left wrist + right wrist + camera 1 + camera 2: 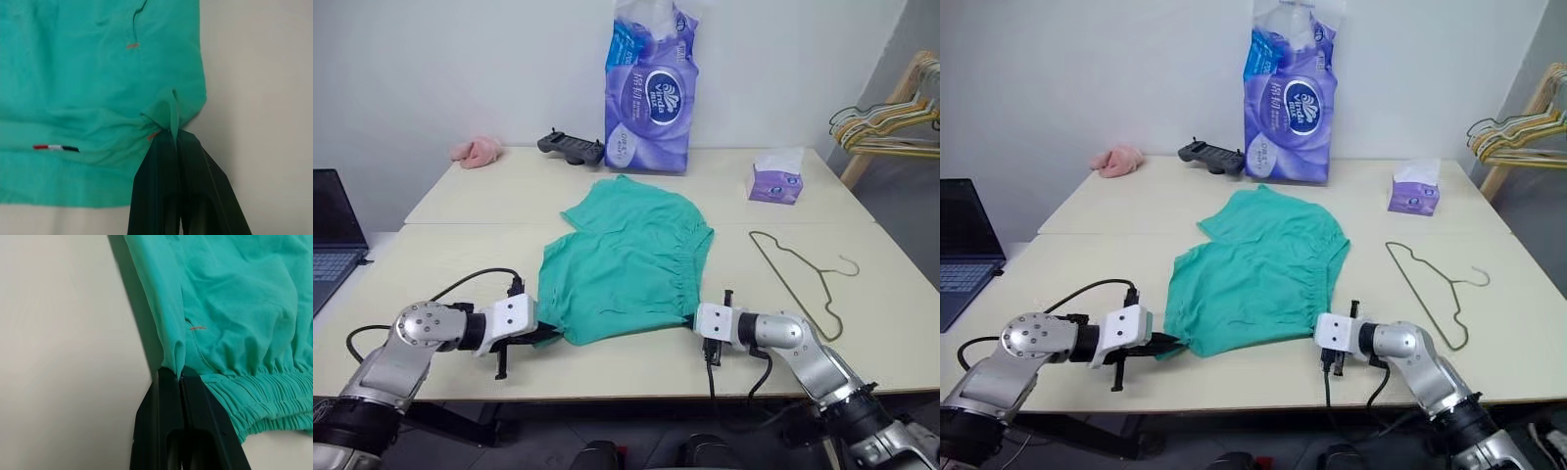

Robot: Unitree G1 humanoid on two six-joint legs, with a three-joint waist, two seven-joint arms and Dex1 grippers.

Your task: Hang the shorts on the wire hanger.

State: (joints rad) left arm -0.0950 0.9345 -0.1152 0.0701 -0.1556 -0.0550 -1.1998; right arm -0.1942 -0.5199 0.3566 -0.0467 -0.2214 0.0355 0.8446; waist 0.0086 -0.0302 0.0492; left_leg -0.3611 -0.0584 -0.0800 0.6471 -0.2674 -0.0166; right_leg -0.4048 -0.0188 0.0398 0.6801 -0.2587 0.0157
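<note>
Clearly both claws were pressed together on thin pinches of the shorts (626, 257) — left gripper (175, 133) at a leg-hem corner and right gripper (180, 374) at the waistband corner, cloth flat on the table (460, 201). Such slim bites could slip when lifted toward the wire hanger (803, 277) — well apart.

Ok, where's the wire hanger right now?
The wire hanger lies flat on the table on the robot's right, just beyond the shorts, nearer than the tissue box.

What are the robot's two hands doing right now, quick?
Left gripper: shut, pinching a corner of the teal shorts.
Right gripper: shut, pinching the shorts' edge by the waistband.
</note>
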